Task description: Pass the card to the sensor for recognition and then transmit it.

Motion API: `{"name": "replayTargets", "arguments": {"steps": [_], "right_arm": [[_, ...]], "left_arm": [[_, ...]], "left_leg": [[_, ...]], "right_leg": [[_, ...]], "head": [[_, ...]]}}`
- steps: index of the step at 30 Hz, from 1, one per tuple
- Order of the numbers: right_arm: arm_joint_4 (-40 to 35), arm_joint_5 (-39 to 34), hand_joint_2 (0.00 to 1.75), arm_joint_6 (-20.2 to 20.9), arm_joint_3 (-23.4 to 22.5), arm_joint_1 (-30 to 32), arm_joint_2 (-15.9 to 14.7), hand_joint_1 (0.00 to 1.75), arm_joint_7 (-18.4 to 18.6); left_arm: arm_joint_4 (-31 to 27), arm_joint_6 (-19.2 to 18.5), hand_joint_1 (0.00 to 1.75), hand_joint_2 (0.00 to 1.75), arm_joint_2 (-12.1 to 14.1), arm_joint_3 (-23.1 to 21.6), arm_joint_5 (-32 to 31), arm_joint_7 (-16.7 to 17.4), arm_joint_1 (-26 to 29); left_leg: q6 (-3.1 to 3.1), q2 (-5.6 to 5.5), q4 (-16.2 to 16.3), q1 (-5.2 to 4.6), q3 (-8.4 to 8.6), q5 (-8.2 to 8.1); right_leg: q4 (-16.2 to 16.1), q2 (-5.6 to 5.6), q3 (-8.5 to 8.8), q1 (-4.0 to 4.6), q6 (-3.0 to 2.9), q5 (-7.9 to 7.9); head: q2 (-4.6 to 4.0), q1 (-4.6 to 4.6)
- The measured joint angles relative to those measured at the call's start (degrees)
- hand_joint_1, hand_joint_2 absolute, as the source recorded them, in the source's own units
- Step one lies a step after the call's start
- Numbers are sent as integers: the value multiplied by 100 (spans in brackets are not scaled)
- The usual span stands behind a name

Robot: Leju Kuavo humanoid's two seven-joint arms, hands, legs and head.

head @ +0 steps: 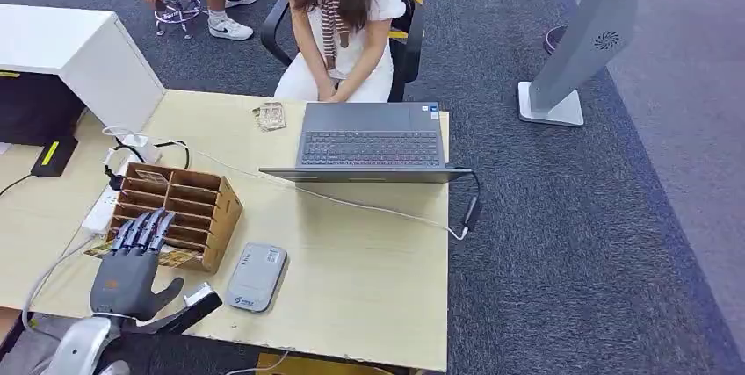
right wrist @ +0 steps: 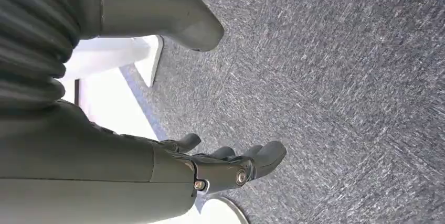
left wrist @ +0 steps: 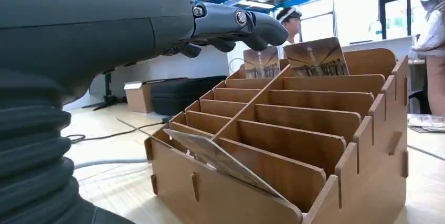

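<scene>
A wooden slotted card rack (head: 186, 206) stands at the desk's near left. My left hand (head: 130, 268) hovers just in front of it, fingers stretched toward its near slots and holding nothing. In the left wrist view the fingers (left wrist: 231, 24) reach over the rack (left wrist: 294, 145). One card (left wrist: 220, 158) leans in the nearest slot. Two more cards (left wrist: 317, 56) stand upright at the far end. A grey card sensor (head: 256, 276) lies flat on the desk right of the hand. My right hand (right wrist: 225, 169) hangs over grey carpet with its fingers apart, empty.
An open laptop (head: 369, 140) sits mid-desk with a cable (head: 386, 210) running toward the right edge. A person sits in a chair (head: 404, 50) behind the desk. A white cabinet (head: 79, 54) and a power strip (head: 104, 208) are at the left. A grey stand (head: 575, 50) rises on the carpet.
</scene>
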Motion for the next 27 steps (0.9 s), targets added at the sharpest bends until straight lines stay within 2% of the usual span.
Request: {"name": "replayTargets", "arguments": {"steps": [4,5,27], "right_arm": [[0,52,175,0,0,0,0,0,-13],[0,68,175,0,0,0,0,0,-13],[0,101,175,-17,0,2,0,0,-48]], "left_arm": [[2,-11,0,175,-9,0,4,0,-5],[2,-15,175,175,-11,0,4,0,-9],[20,-31,175,175,-129,0,81,17,-118]], "left_leg": [[0,0,0,0,0,0],[0,0,0,0,0,0],[0,1,0,0,0,0]], "right_leg": [[0,0,0,0,0,0],[0,0,0,0,0,0],[0,1,0,0,0,0]], "head": [[0,0],[0,0],[0,0]]}}
